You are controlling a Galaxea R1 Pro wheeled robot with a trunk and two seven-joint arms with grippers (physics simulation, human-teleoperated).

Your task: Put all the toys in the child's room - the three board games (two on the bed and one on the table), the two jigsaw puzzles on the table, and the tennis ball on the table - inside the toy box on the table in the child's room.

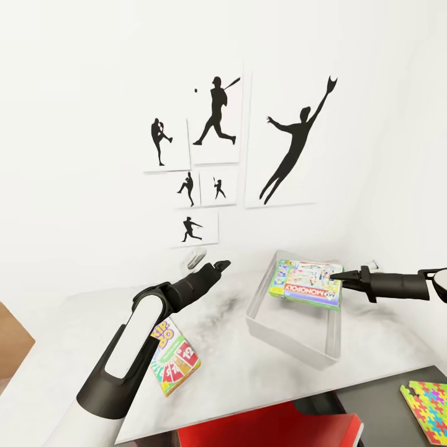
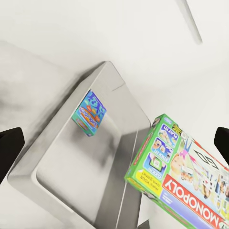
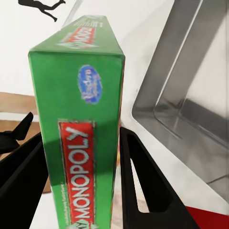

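The right end effector (image 1: 340,274) pinches the MONOPOLY box (image 1: 308,284) by its edge, over the toy box's (image 1: 292,338) far end. The left end effector (image 1: 222,266) hovers spread above bare bench (image 1: 248,379), the SKIP-BO box (image 1: 174,356) near the bench's front edge.

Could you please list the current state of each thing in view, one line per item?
Monopoly box: held above the toy box, tilted.
Toy box: on the table, lidless, small blue game box inside.
Skip-Bo box: flat on the table, untouched.
Jigsaw puzzle: flat on the darker desk.
Right pincer: shut on the Monopoly box.
Left pincer: open, empty, above the table.
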